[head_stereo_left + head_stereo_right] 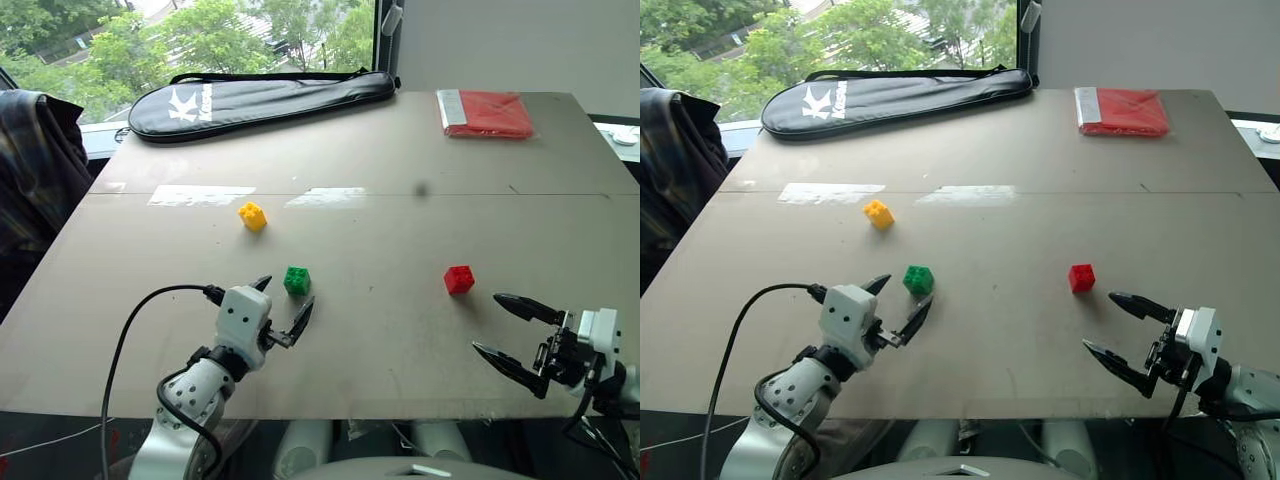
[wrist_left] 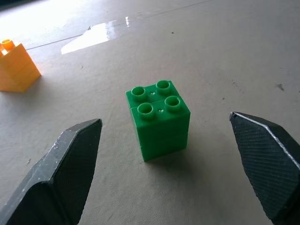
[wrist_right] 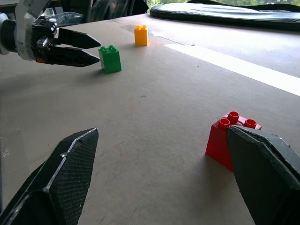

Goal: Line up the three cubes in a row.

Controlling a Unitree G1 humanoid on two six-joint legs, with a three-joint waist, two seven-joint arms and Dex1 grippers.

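1. Left eye view: the yellow cube, green cube and red cube stood well apart on the table, not in a row. The left gripper hung just short of the green cube with fingers spread; the right gripper, also spread, sat near the red cube.
2. Right eye view: a black zipped racket bag and a red folded packet lay at the far edge; their contents could not be seen.
3. Left wrist view: the green cube stood upright between the open fingers, untouched. A good grasp likely needs a straight advance until both pads flank its flat sides, then closing.
4. Right wrist view: the red cube sat partly behind one finger, off-centre; the gripper should probably re-centre first.
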